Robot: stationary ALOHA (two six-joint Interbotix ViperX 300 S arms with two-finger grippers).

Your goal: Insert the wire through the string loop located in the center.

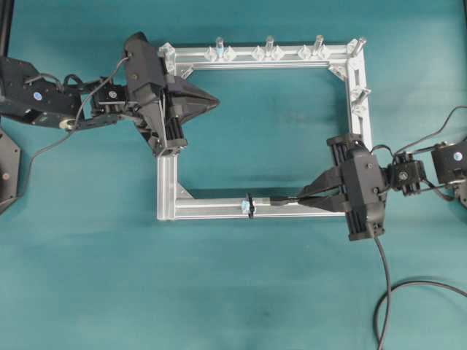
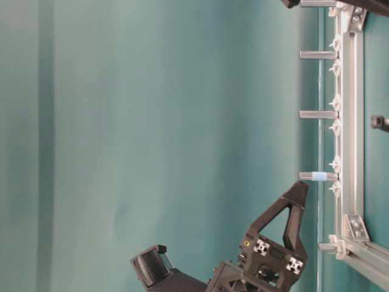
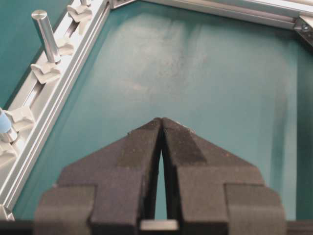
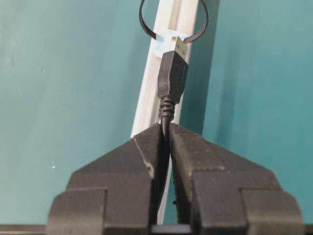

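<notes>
The right gripper (image 4: 166, 129) has its jaws pinched almost together on the wire (image 4: 172, 78), clamping the ribbed strain relief just behind the plug. The plug body is black moulded plastic, blocky and rectangular, ending in a gold-coloured metal tip with a blue insert. It juts straight out ahead of the jaws, its tip just short of the string loop (image 4: 172, 22), apart from it and not yet through. The loop is a thin black ring standing round the bar of the aluminium frame (image 4: 161, 73), seated on a small pale-blue fitting. From above, the wire (image 1: 383, 292) trails behind the right gripper (image 1: 298, 198) and curls over the tabletop (image 1: 219, 292), a smooth teal surface; the string loop (image 1: 249, 205) sits midway along the frame's (image 1: 166, 189) near bar, ahead of the jaws.

The left gripper (image 3: 161, 121) has its jaws closed tip to tip, holding nothing; the pads are matte black with a grainy, foam-like texture, tapering to a wedge. From above, the left gripper (image 1: 215, 102) hangs inside the frame near its far left corner, well away from the loop.

To the left of those jaws, silver cylindrical posts (image 3: 46, 34) stand upright in pale clips on the grooved frame rail; none lies between plug and loop.
</notes>
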